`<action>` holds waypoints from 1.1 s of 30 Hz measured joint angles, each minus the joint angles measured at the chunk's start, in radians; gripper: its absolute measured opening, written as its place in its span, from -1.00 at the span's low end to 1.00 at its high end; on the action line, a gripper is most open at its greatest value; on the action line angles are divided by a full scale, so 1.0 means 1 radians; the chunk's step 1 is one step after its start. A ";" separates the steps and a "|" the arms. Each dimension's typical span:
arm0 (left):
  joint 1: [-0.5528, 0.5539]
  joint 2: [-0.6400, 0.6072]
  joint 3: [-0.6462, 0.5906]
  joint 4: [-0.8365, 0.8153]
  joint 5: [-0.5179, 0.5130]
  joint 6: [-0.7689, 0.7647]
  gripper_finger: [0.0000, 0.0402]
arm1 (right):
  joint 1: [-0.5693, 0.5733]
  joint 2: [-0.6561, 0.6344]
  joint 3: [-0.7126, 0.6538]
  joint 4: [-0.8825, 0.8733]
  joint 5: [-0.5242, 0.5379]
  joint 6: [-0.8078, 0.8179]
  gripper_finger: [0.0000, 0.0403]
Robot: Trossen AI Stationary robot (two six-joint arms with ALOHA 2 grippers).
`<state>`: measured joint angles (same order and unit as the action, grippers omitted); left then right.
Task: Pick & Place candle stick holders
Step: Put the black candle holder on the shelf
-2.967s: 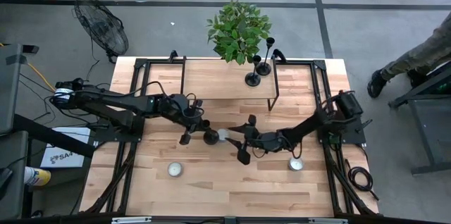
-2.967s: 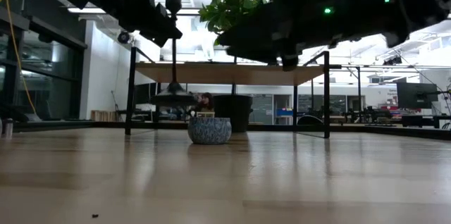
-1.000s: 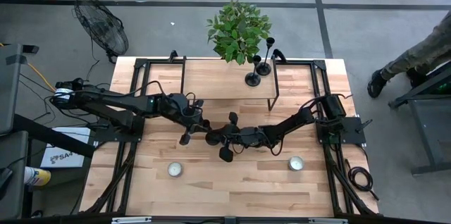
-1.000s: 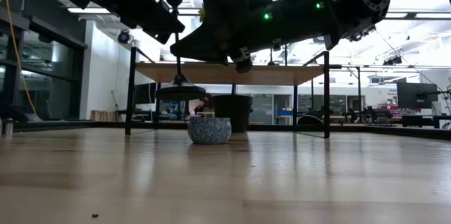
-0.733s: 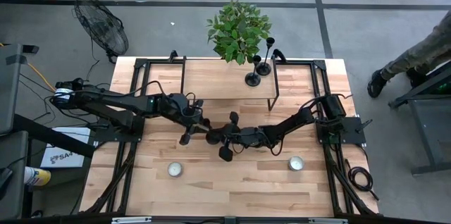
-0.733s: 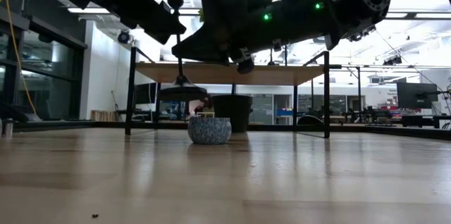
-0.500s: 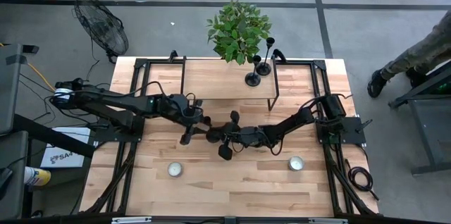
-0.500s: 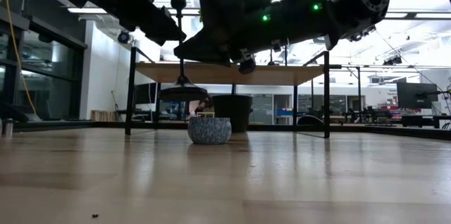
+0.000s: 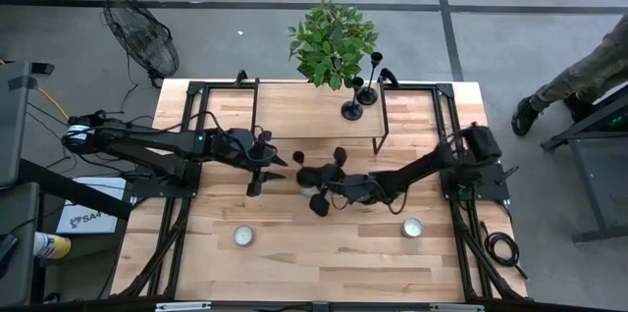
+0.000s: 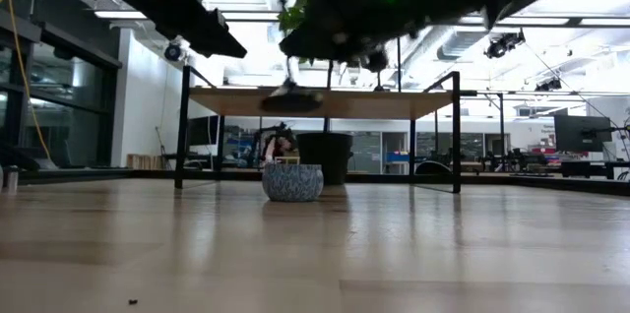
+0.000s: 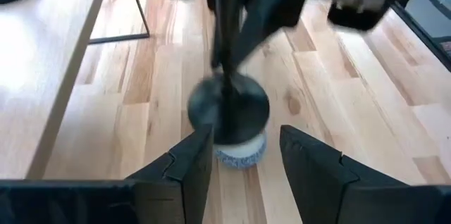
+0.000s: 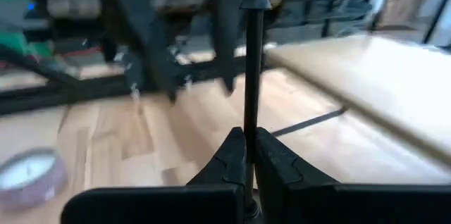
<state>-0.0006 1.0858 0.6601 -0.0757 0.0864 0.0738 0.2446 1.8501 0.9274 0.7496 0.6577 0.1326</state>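
So, right gripper (image 12: 248, 155): clamped on a candle stick holder (image 12: 251, 62) stem, lifted mid-table
left gripper (image 11: 243, 155): fingers apart, nothing between them

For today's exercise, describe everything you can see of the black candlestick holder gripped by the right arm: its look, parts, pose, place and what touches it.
The black candlestick holder looks like dark metal: a round flared base, a thin straight stem and a small cup on top. It hangs upright in the air above the middle of the wooden table, clear of the surface. The right gripper is shut on its stem; the left gripper stands open beside it, not touching.
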 joint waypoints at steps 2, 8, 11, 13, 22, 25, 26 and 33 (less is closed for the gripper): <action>0.000 0.001 0.000 -0.005 0.000 -0.002 -0.19 | 0.008 -0.054 -0.031 -0.027 0.062 -0.002 -1.00; 0.000 0.002 0.000 -0.001 -0.026 -0.025 -0.19 | 0.041 -0.227 -0.175 -0.025 0.250 -0.001 -1.00; 0.000 0.002 0.000 0.001 -0.038 -0.026 -0.19 | 0.068 -0.320 -0.257 -0.004 0.346 -0.002 -1.00; 0.000 0.002 0.000 0.004 -0.038 -0.026 -0.19 | 0.082 -0.379 -0.310 0.022 0.387 -0.020 -1.00; 0.000 0.002 0.000 0.007 -0.037 -0.026 -0.19 | 0.054 -0.578 -0.420 0.065 0.416 -0.137 -1.00; 0.000 0.002 0.000 0.008 -0.037 -0.026 -0.19 | 0.021 -0.612 -0.420 0.058 0.368 -0.173 -1.00; 0.000 0.002 0.000 0.008 -0.037 -0.026 -0.19 | 0.008 -0.621 -0.420 0.052 0.350 -0.178 -1.00; 0.000 0.002 0.000 0.008 -0.036 -0.026 -0.19 | -0.115 -0.634 -0.420 -0.019 0.231 -0.114 -1.00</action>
<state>-0.0006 1.0874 0.6601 -0.0679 0.0500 0.0475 0.1297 1.2160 0.5076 0.7307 0.8886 0.0189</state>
